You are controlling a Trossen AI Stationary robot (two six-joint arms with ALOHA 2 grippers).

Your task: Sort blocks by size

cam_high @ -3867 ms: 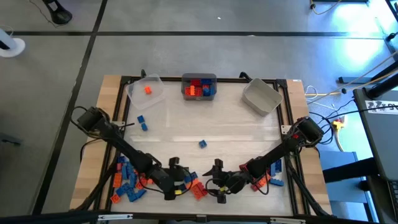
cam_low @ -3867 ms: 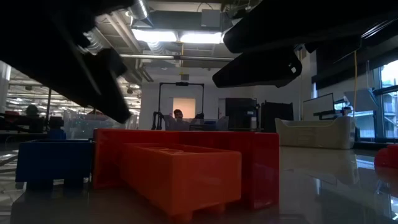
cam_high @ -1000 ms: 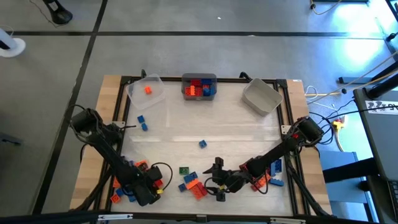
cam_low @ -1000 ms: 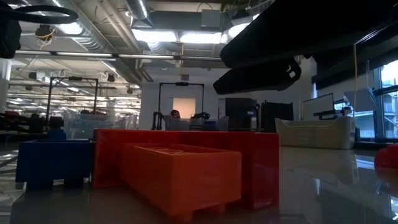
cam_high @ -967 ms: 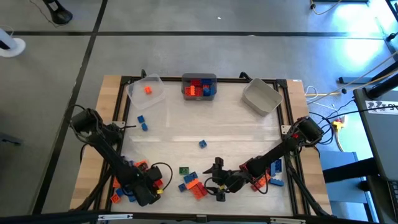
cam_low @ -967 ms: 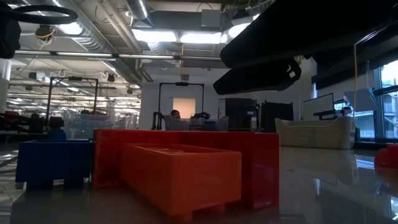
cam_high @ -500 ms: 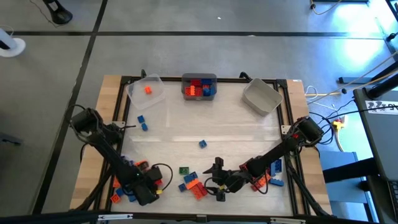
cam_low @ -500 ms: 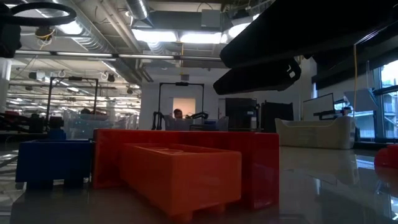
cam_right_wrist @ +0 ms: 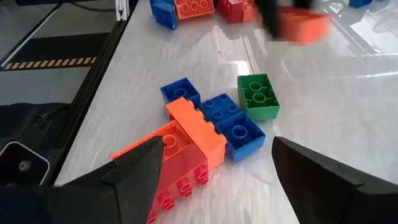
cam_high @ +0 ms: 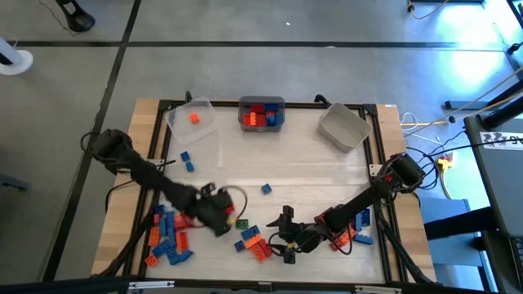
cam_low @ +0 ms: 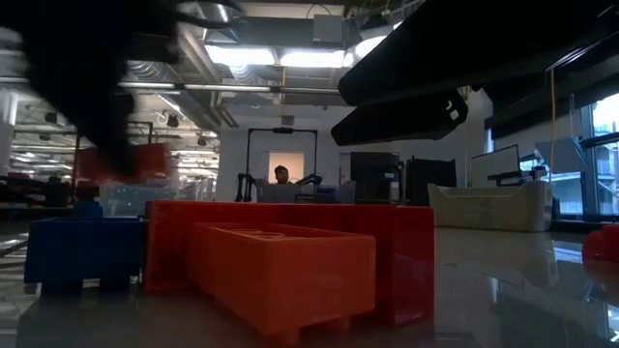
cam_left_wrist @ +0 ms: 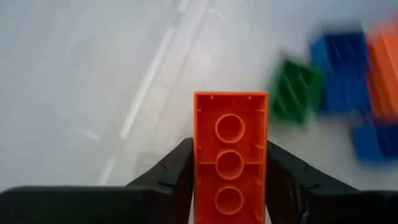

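We see the orange block point(cam_left_wrist: 230, 155) only partly: the bottom edge of the left wrist view cuts off its near end. The green block point(cam_left_wrist: 297, 91) beyond it is blurry. In the low view the left arm point(cam_low: 87, 68) is just a dark smear.

The pale white-topped wooden-edged table point(cam_high: 286, 167) carries three plastic bins point(cam_high: 261, 113) at twelve o'clock and scattered red, orange, blue and green studded bricks point(cam_high: 169, 237) toward six.
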